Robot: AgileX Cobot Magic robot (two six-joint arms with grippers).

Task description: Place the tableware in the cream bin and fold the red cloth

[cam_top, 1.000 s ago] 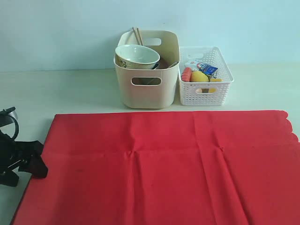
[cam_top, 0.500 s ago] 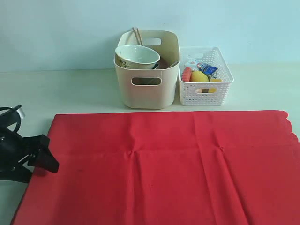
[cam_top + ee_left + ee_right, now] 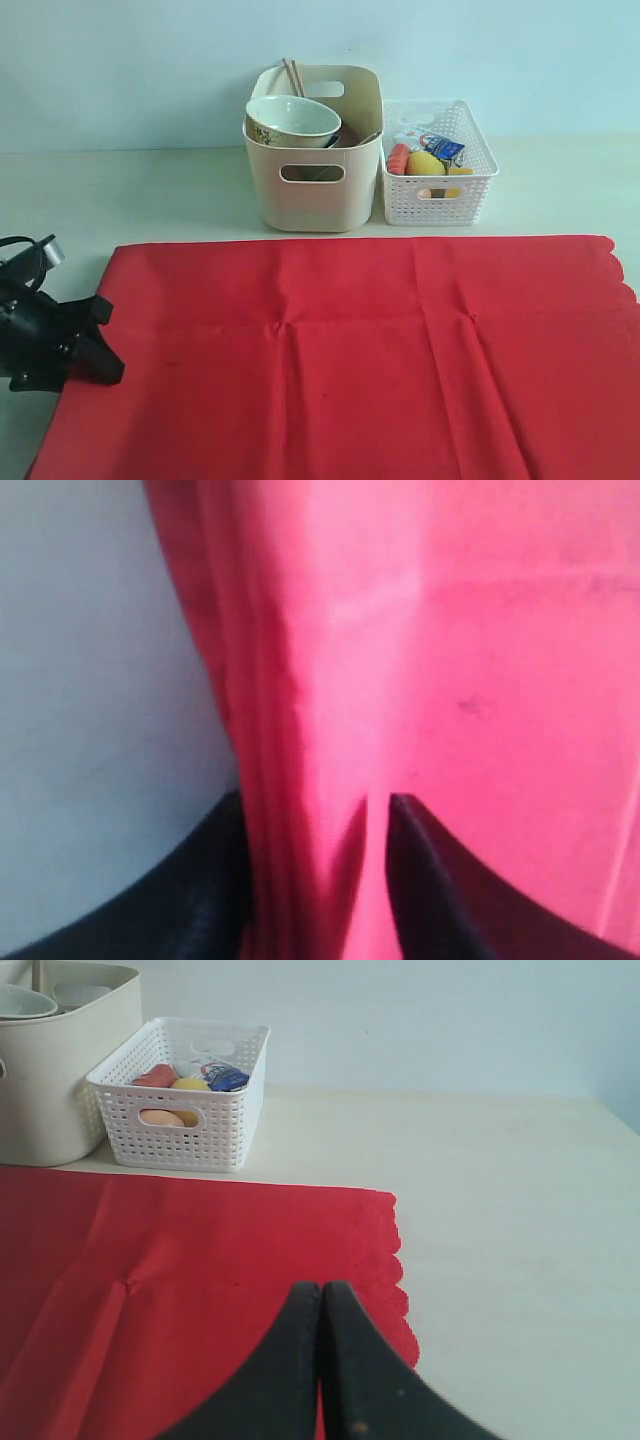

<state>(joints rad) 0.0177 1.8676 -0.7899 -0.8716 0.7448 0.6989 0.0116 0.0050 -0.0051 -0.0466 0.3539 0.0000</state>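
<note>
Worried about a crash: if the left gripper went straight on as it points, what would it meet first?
The red cloth: a raised fold lies between the left gripper's fingers, table probably beneath.

Left end effector (image 3: 316, 802) low, part-open

Plain red cloth (image 3: 350, 360); cream bin (image 3: 315, 205); white bowl (image 3: 290, 118), patterned outside; white perforated basket (image 3: 462, 203); beige table (image 3: 150, 190).
</note>
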